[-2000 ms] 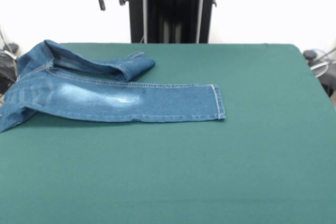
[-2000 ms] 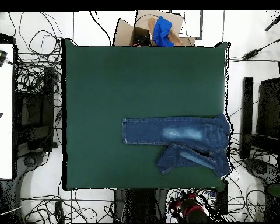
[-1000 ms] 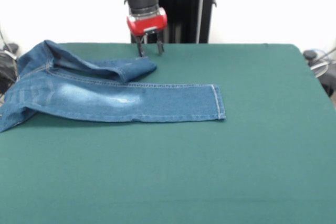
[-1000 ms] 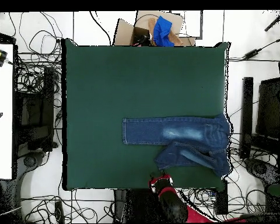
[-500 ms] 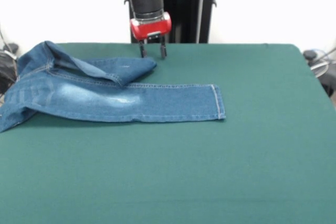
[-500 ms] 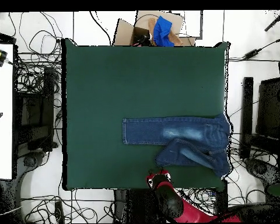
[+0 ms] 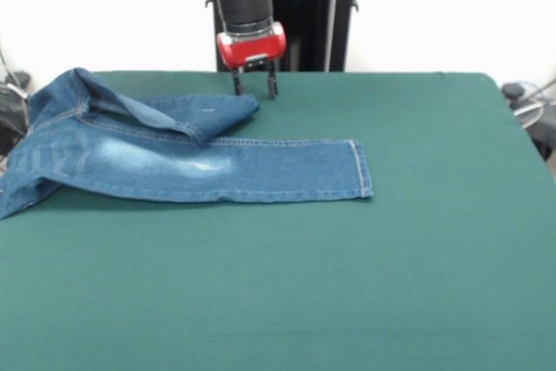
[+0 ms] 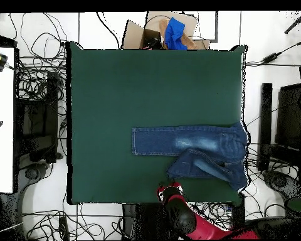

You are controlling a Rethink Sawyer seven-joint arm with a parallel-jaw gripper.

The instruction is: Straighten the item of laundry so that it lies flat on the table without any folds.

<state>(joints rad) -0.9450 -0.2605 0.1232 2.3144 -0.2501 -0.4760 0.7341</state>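
My red-and-black pincer (image 7: 254, 87) hangs with its two dark fingers spread apart and nothing between them, just beside the far end of the folded-back leg of the small blue denim jeans (image 7: 174, 158). The jeans lie on the wide, dark green cloth-covered desk (image 7: 347, 284). One leg stretches out flat; the other is doubled over beside it. The waistband reaches the desk's edge, on the right in the overhead view (image 8: 239, 157).

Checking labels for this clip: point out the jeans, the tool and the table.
jeans (image 7: 217, 168), front view, on the straight leg.
tool (image 7: 254, 86), front view, midway between its tips.
table (image 7: 347, 284), front view, on bare green cloth.
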